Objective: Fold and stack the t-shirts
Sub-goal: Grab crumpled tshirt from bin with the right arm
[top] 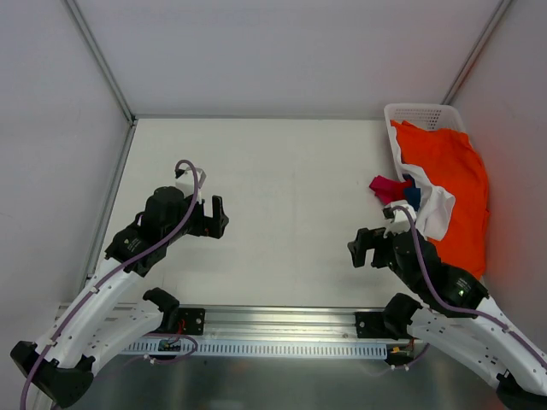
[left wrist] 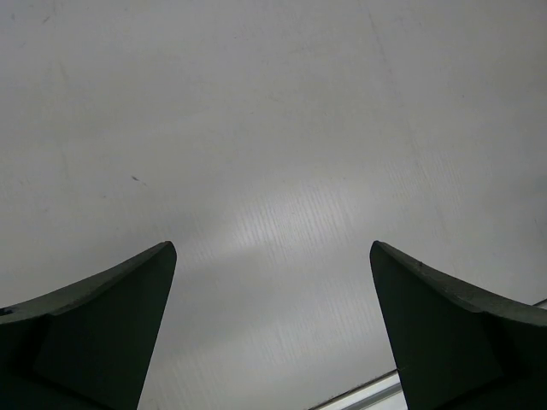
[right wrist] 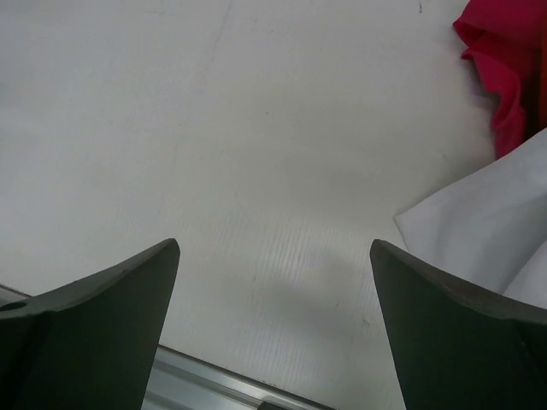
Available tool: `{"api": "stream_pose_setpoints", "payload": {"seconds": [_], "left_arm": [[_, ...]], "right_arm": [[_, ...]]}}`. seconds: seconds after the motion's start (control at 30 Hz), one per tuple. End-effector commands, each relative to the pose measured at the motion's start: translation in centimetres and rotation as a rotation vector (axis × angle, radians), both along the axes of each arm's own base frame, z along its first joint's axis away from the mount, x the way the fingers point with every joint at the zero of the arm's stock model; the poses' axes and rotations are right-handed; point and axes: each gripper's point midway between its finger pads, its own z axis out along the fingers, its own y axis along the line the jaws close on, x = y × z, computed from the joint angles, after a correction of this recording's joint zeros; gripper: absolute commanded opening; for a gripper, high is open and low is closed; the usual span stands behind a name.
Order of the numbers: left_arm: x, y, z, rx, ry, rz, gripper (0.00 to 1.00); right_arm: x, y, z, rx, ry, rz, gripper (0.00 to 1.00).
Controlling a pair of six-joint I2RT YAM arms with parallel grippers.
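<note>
Hovering, both arms. The left gripper (top: 215, 218) hangs over bare table (top: 282, 171) on the left, and the right gripper (top: 366, 248) sits near the pile. Each has its jaws spread as wide as they go, with nothing in either. The tees are all heaped at the far right. The orange tee (top: 453, 171) spills out of the basket (top: 419, 111), the white tee (top: 436, 213) lies on its near-left edge, and the navy tee (top: 414, 196) and magenta tee (top: 385, 185) are bunched just beside it. Nothing's folded, so I'd call this the very start: fetching a first tee. Next, the right arm must reach right, pinch the white tee's edge and drag it onto open table.
</note>
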Motion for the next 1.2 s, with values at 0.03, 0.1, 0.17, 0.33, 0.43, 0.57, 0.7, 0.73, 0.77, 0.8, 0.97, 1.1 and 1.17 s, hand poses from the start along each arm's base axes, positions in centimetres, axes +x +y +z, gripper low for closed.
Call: {"api": "stream_pose_setpoints", "payload": {"seconds": [0.03, 0.1, 0.17, 0.33, 0.43, 0.57, 0.7, 0.73, 0.77, 0.8, 0.97, 1.1, 1.17], "left_arm": [[-0.1, 0.1, -0.3, 0.014, 0.003, 0.000, 0.99], [-0.1, 0.0, -0.3, 0.013, 0.006, -0.003, 0.99], [-0.1, 0.0, -0.3, 0.011, 0.005, -0.005, 0.99], [-0.1, -0.1, -0.1, 0.005, -0.001, -0.008, 0.99], [-0.2, -0.2, 0.0, 0.003, -0.001, -0.013, 0.99], [-0.3, -0.1, 0.3, 0.000, -0.008, -0.011, 0.99], [-0.4, 0.0, 0.5, -0.009, -0.016, -0.008, 0.99], [-0.4, -0.1, 0.6, -0.010, -0.017, -0.013, 0.99], [-0.4, -0.1, 0.6, -0.011, -0.016, -0.013, 0.99], [-0.4, -0.2, 0.5, -0.011, -0.016, -0.014, 0.99], [-0.4, -0.2, 0.4, -0.011, -0.011, -0.013, 0.99], [-0.3, 0.0, 0.3, -0.003, -0.009, -0.006, 0.99], [-0.2, -0.1, 0.2, 0.000, -0.007, -0.006, 0.99]], "right_arm": [[0.8, -2.1, 1.4, -0.009, -0.034, -0.136, 0.99], [0.7, -2.5, 1.4, -0.025, -0.022, -0.155, 0.99], [0.7, -2.6, 0.9, -0.036, 0.005, -0.177, 1.00], [1.2, -5.0, 2.0, -0.046, -0.014, -0.341, 0.99], [0.8, -7.1, 2.9, -0.008, -0.061, -0.432, 1.00], [0.6, -6.3, 2.8, 0.118, -0.154, -0.349, 1.00], [1.9, -8.2, 4.2, -0.099, -0.115, -0.487, 0.99], [1.8, -10.2, 6.8, -0.191, -0.131, -0.574, 0.99], [2.2, -10.6, 7.7, -0.269, -0.119, -0.611, 0.99], [3.6, -10.2, 7.7, -0.405, -0.073, -0.663, 0.99], [7.8, -9.1, 9.5, -0.495, 0.027, -0.698, 0.99], [10.0, -5.5, 6.6, -0.330, 0.070, -0.558, 0.99], [10.4, -5.6, 5.3, -0.320, 0.084, -0.566, 1.00]]}}
